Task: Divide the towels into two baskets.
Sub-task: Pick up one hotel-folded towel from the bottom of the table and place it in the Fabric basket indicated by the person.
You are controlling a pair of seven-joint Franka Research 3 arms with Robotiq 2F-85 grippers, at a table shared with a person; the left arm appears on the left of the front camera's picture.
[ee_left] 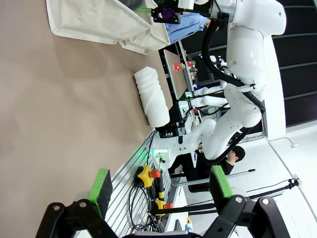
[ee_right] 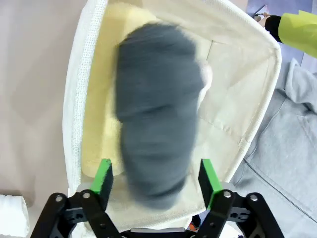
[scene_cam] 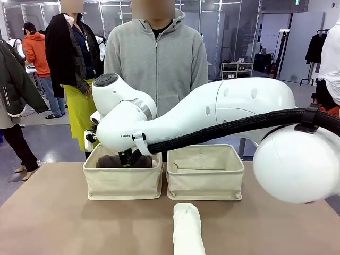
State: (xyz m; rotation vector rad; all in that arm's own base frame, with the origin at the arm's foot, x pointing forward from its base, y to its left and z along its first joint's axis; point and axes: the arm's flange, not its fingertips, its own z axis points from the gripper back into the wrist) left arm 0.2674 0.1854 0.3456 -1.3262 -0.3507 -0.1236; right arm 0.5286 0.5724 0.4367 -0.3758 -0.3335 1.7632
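Grey towel (ee_right: 156, 114) in the left basket (scene_cam: 123, 183)
Right gripper (ee_right: 155, 172) is open wide above it, holding nothing. Left gripper (ee_left: 161, 188) is open and empty too. White towel (scene_cam: 188, 228) lies on the table (scene_cam: 64, 212), not yet sorted.

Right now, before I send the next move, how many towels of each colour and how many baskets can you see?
dark grey towel: 1, in the left basket
light yellow towel: 1, beside the grey one
white towel: 2, one on the table and one in the left basket
baskets: 2, left and right
Total: 6
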